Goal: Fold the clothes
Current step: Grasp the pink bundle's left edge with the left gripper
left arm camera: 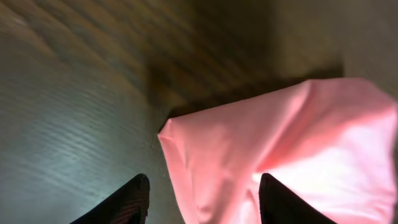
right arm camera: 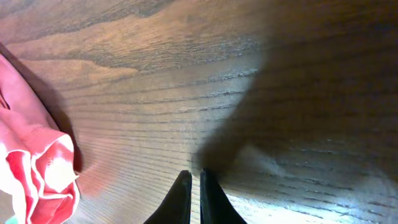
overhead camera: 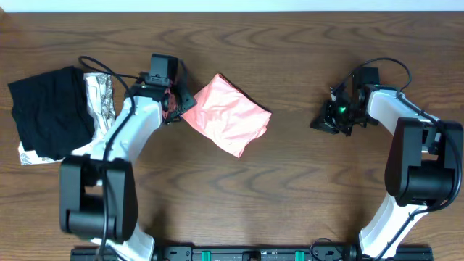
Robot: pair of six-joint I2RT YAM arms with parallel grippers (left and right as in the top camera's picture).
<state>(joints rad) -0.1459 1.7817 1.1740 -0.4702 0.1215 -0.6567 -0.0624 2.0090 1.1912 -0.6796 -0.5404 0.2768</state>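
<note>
Left wrist: a corner of the T-shirt (left arm camera: 292, 155) lies inside the left gripper (left arm camera: 204, 185), jaws parted.

Thin, smooth pink cloth T-shirt (overhead camera: 226, 114) on a faintly glossy, grained wooden table (overhead camera: 304, 190).

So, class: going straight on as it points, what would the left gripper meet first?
The shirt: its corner lies just ahead, between the open fingers of the left gripper, though depth is unclear.

The T-shirt (overhead camera: 226, 114) lies in the middle, with the left gripper (overhead camera: 177, 110) at its left edge. Far left, another garment (overhead camera: 49, 112) partly covers a cloth (overhead camera: 100, 98). The right gripper (overhead camera: 325, 122) is well apart, at the right.
</note>
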